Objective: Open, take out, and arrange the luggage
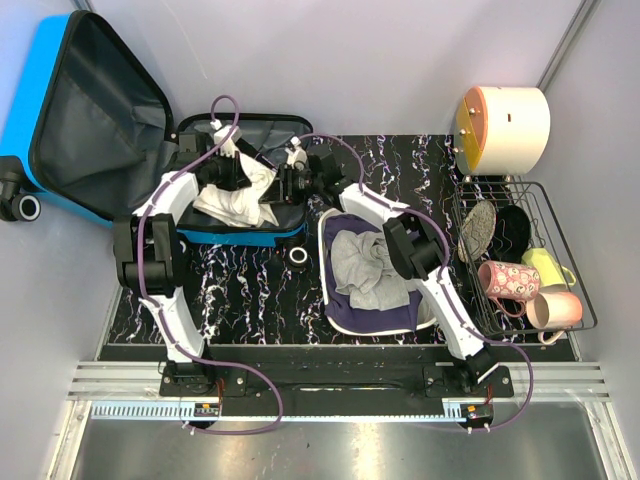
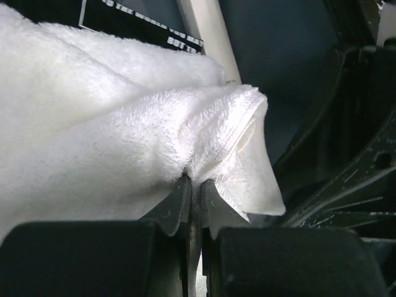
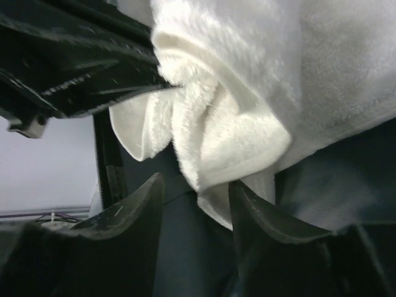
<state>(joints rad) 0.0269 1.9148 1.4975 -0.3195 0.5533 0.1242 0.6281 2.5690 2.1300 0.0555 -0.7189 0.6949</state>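
Left pincer clamped on a fold of white towel above the open luggage at the far left of the surface, right pincer apart with the towel's hanging corner inside its gap, placed for a straight close.

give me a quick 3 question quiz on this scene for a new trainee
1. True or false: the left gripper is shut on the white towel.
2. The right gripper is: A) open, with a towel fold between its jaws B) clamped on a mug C) out of view
3. What lies in the basin beside the luggage?
Key: 1 true; 2 A; 3 a grey cloth.
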